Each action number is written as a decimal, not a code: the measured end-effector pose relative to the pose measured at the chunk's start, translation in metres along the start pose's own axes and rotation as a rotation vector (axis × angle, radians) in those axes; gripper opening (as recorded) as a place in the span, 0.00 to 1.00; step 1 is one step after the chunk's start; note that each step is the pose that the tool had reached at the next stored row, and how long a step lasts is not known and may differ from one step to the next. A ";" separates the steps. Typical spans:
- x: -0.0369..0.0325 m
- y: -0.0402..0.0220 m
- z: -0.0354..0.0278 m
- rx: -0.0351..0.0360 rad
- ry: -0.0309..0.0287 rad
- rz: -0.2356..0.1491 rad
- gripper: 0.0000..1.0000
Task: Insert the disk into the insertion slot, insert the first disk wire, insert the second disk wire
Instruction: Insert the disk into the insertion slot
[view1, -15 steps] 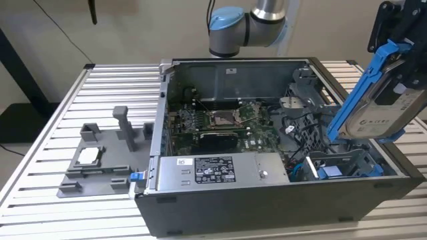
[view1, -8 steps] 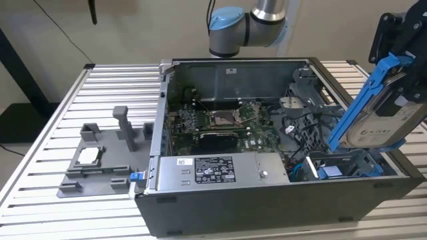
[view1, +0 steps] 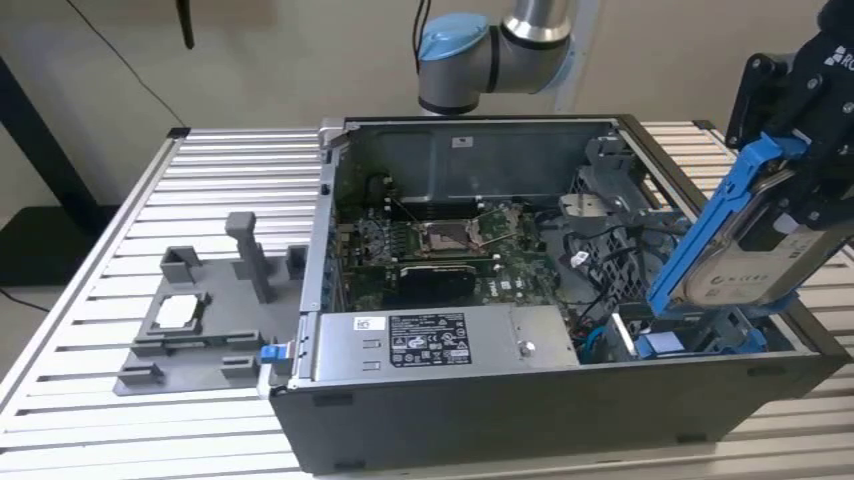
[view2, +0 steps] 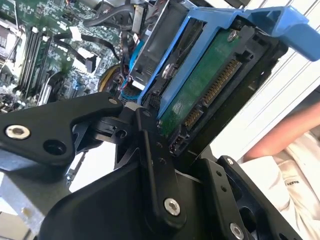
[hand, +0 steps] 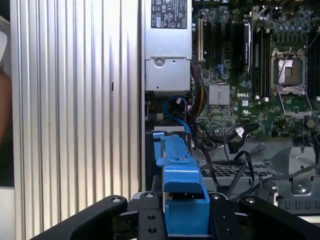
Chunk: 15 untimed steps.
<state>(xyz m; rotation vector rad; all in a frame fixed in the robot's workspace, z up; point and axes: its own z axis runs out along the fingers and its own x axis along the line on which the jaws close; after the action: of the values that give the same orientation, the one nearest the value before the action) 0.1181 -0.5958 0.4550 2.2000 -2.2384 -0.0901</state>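
My gripper (view1: 790, 200) is shut on the disk (view1: 742, 268), a silver-grey drive in a bright blue carrier (view1: 714, 215). The disk hangs steeply tilted over the case's front corner at the exterior view's right. Its lower end reaches down to the insertion slot (view1: 683, 342), where blue plastic parts show. In the second wrist view the black fingers (view2: 150, 135) clamp the disk's green circuit-board side (view2: 205, 85), with the grey slot cage (view2: 155, 40) just beyond. The first wrist view has the carrier (hand: 177, 170) between the gripper (hand: 182, 217) fingers. Loose black wires (hand: 235, 140) lie inside the case.
The open computer case (view1: 561, 420) stands on a ribbed metal table (view1: 107, 240). It holds a grey power-supply box (view1: 441, 340) and a motherboard (view1: 454, 250). A grey fixture (view1: 200, 320) sits at the exterior view's left. A person's arm (view2: 280, 140) is beyond the table's edge.
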 end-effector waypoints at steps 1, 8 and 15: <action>0.0001 -0.0001 0.0018 0.0000 0.0001 0.000 0.33; 0.0006 -0.0006 0.0145 0.0000 0.0001 0.000 0.33; 0.0006 -0.0011 0.0269 0.0000 -0.0050 0.000 0.33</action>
<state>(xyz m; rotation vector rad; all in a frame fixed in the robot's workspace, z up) 0.1181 -0.5954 0.4281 2.2024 -2.2407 -0.0957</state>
